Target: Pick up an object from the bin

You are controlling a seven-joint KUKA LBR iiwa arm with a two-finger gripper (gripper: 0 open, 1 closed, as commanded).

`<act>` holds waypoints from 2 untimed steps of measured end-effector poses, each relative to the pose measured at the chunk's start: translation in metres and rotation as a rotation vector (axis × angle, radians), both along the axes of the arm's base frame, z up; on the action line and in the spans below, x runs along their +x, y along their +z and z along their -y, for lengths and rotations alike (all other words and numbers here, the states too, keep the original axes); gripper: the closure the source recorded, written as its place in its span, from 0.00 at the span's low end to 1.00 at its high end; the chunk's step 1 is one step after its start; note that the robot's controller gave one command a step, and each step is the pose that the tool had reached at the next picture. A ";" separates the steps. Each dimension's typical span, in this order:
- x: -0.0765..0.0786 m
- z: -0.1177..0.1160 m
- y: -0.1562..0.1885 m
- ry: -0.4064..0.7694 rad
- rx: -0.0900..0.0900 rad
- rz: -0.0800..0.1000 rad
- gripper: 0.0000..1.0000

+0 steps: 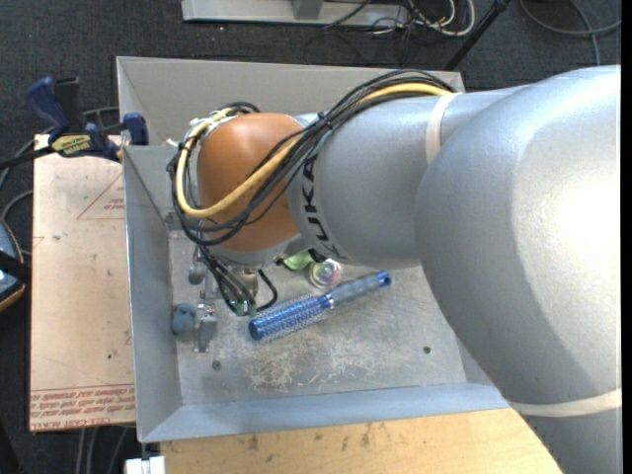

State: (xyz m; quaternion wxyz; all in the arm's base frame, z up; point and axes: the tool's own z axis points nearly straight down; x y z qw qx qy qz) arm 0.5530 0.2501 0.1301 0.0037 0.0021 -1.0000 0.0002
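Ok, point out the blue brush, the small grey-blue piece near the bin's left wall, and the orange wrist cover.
blue brush [286, 316], camera view, on its bristled head.
grey-blue piece [184, 320], camera view, on its middle.
orange wrist cover [247, 176], camera view, on its rounded side.

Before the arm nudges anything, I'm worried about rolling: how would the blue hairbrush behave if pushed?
The blue hairbrush looks cylindrical, so it would probably roll sideways. It seems rigid and light; its bristled head may grip better than the smooth handle.

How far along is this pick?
Approach looks done: the gripper is low in the left of the bin, beside a small grey-blue thing. No grasp is visible. The blue brush lies on the floor. Grasping and lifting remain.
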 end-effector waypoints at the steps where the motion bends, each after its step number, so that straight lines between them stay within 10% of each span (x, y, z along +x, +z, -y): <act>1: -0.003 0.011 -0.057 -0.360 0.005 0.012 0.00; 2: -0.002 0.011 -0.054 -0.362 0.009 0.015 1.00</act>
